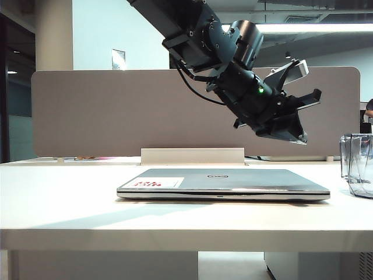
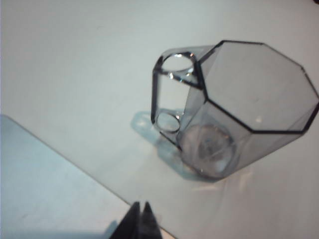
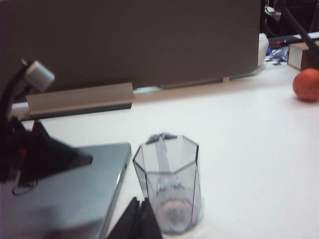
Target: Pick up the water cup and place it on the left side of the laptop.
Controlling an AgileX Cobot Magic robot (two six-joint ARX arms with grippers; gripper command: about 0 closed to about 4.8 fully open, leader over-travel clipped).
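The water cup (image 1: 356, 164) is smoky and transparent, with faceted sides. It stands upright on the white table at the far right, to the right of the closed silver laptop (image 1: 224, 182). My left gripper (image 1: 298, 137) has reached across from the left. It hangs shut and empty in the air above the laptop's right end, short of the cup. In the left wrist view the cup (image 2: 234, 109) shows its handle, with the shut tips (image 2: 141, 206) well apart from it. My right gripper (image 3: 139, 203) is shut and empty, close by the cup (image 3: 169, 184) and the laptop's edge (image 3: 114, 189).
A grey partition board (image 1: 116, 111) runs along the back of the table, with a white ledge (image 1: 192, 155) behind the laptop. An orange ball (image 3: 306, 84) lies far off on the table beyond the cup. Bare white tabletop (image 1: 58, 192) lies left of the laptop.
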